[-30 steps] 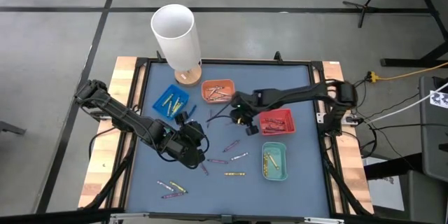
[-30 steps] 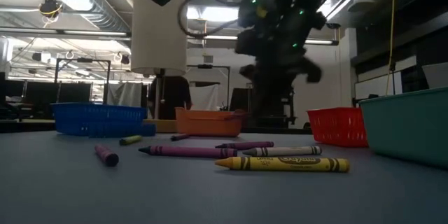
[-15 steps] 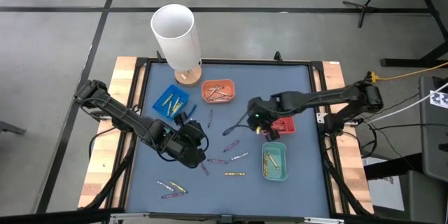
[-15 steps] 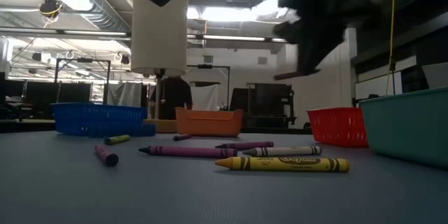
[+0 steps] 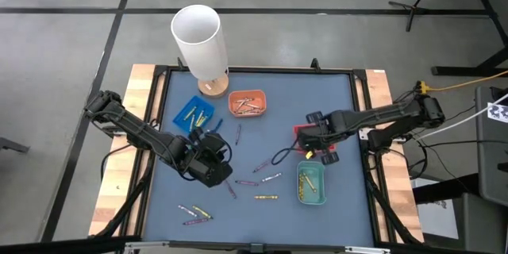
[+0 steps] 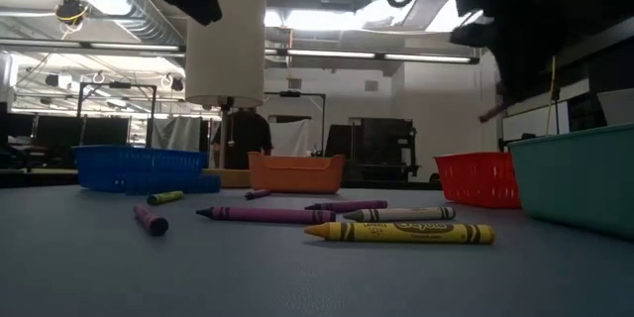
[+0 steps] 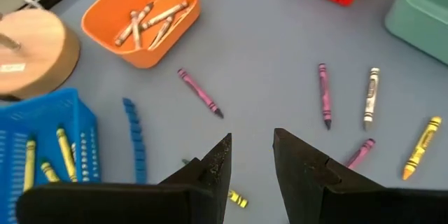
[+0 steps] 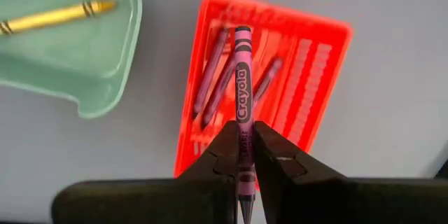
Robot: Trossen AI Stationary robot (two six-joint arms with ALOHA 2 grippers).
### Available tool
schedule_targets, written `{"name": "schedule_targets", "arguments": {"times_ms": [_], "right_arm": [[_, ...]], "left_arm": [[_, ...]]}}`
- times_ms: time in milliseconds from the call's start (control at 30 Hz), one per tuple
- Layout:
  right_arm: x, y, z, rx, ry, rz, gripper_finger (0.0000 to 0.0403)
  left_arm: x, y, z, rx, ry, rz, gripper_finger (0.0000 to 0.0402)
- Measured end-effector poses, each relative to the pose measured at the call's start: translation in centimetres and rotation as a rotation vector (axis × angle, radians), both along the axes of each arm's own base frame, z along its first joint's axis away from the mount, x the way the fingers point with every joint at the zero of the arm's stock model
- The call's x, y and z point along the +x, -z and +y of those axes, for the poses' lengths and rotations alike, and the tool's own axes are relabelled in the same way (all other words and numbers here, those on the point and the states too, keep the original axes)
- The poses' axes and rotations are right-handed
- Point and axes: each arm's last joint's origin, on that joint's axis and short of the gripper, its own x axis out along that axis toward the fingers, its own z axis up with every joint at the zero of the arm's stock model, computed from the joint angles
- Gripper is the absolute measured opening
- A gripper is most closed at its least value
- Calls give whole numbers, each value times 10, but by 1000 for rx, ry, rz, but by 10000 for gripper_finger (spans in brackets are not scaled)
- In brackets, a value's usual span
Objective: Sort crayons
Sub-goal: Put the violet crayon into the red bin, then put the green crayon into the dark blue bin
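My right gripper (image 5: 320, 141) is over the red tray (image 5: 302, 132) at the table's right and is shut on a purple crayon (image 8: 242, 77). In the right wrist view the red tray (image 8: 308, 77) holds a few purple crayons. My left gripper (image 5: 208, 163) hangs open and empty at the table's left centre, its fingers apart (image 7: 250, 159) above the mat. Loose crayons lie flat on the mat: purple (image 7: 200, 92), (image 7: 323, 92), white (image 7: 371, 96) and yellow (image 7: 421, 147). Several more lie near the near edge (image 5: 194, 212). My right gripper pinches the purple crayon's paper-wrapped shaft (image 8: 242, 120) between its two fingers, toward its pointed end. The crayon runs along the fingers and its flat end (image 8: 243, 32) sticks out past their tips. It is lifted clear above the red tray.
A blue tray (image 5: 193, 113) with yellow crayons, an orange tray (image 5: 247, 103) with pale crayons and a green tray (image 5: 310, 183) with yellow crayons stand on the mat. A tall white cylinder (image 5: 197, 36) on a wooden base stands at the far edge.
My right gripper has carried the purple crayon from the table's middle toward the right edge. It now stands over the red tray, still shut on the crayon.
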Motion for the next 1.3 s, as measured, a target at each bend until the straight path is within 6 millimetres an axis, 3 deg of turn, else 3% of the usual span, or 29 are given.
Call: {"name": "schedule_targets", "arguments": {"times_ms": [300, 600, 967, 1300], "right_arm": [[-10, 22, -2, -11, 32, 97, 27], [-10, 25, -2, -9, 29, 92, 31], [-8, 25, -2, -4, 29, 64, 88], [-7, 25, -2, -3, 29, 58, 106]], "left_arm": [[1, 0, 3, -29, -68, -30, 92], [3, 0, 10, -62, -142, -61, 92], [3, 2, 11, -98, -216, -85, 92], [15, 35, 6, -151, -336, 28, 92]]}}
